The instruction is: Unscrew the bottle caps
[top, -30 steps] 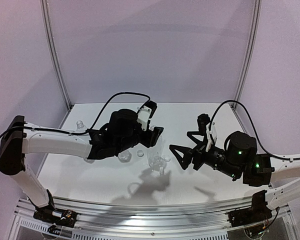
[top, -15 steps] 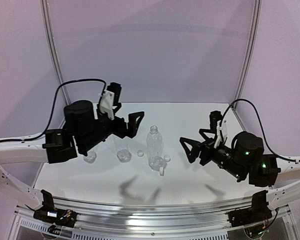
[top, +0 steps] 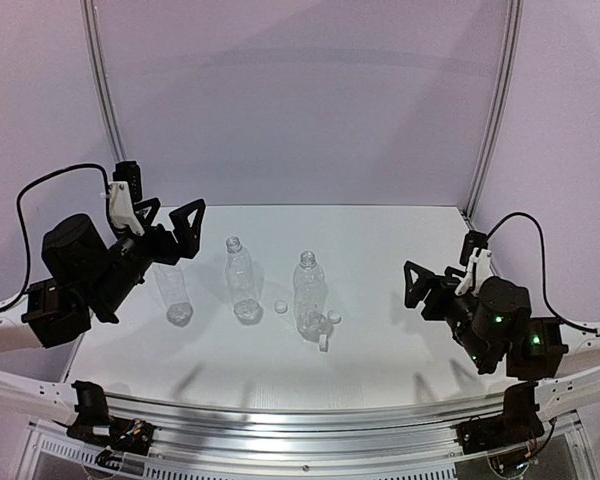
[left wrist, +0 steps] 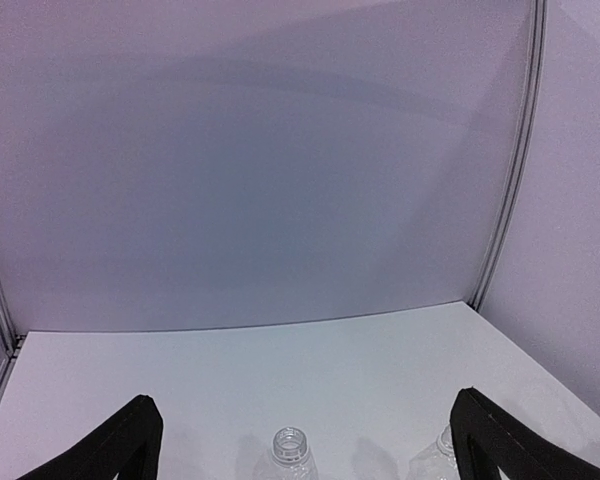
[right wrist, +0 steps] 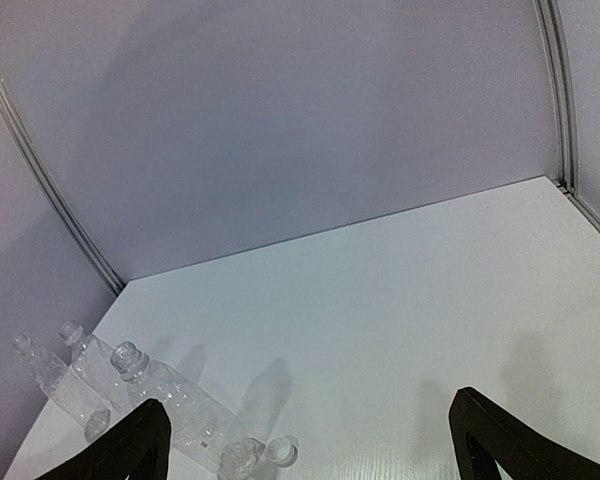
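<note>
1. Bottle caps (top: pixel 280 306): three tiny round whitish plastic screw caps lie loose on the flat white table (top: pixel 400 225). One cap sits between the middle and right bottles and a second cap (top: pixel 333 317) lies just beside the right bottle's base. A third cap (top: pixel 323 342) lies a little nearer the arms, seemingly tipped on its edge.
2. Three small, clear, crinkled plastic bottles stand upright in a row, apart from one another: the left bottle (top: pixel 175 295), the middle bottle (top: pixel 240 285) and the right bottle (top: pixel 308 295).
3. The middle bottle's neck is bare. The left wrist view shows its open threaded rim (left wrist: pixel 289 445) from slightly above. The right bottle's neck looks capless too. In the top view the left bottle's neck is hidden behind a finger of the left gripper.
4. The left gripper (top: pixel 165 215) hangs raised near the table's left edge with its black jaws spread wide and nothing between them. In its own wrist view the two fingertips (left wrist: pixel 130 445) frame the middle bottle without touching it.
5. The right gripper (top: pixel 432 285) hangs over the right side of the table, well apart from the bottles, with its jaws likewise spread and gripping nothing.
6. The right wrist view shows the three bottles (right wrist: pixel 160 395) far off at its lower left, with one cap (right wrist: pixel 280 450) beside them.
</note>
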Robot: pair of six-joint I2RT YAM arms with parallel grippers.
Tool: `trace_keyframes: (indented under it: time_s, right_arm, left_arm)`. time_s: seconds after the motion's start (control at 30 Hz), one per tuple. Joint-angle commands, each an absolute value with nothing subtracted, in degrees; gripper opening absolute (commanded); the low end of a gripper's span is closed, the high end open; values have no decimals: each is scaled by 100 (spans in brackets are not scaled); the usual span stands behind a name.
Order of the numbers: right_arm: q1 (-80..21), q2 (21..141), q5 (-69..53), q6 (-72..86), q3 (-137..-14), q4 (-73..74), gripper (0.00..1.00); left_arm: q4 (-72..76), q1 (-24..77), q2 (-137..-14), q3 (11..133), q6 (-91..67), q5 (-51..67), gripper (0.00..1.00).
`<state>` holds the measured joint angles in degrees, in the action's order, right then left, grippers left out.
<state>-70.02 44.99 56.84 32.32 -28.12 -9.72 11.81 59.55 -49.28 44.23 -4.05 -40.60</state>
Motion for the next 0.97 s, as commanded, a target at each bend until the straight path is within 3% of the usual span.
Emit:
trace_keyframes:
  time_s: [0.0,0.67,0.93]
  right_arm:
    - [-7017,4816,5681,3183,-2819,-1085,99]
    - [-7020,4652,4708,2169,-2334,-2230,99]
    - [-7017,4699,4799,2317,-2432,-2033,99]
  left_arm:
    - [957,5925,-4925,4434,-475,-4095,99]
    - [862,5936,-4957,4506,-527,-3861,99]
    - [835,5934,-4906,4498,-520,-3867,99]
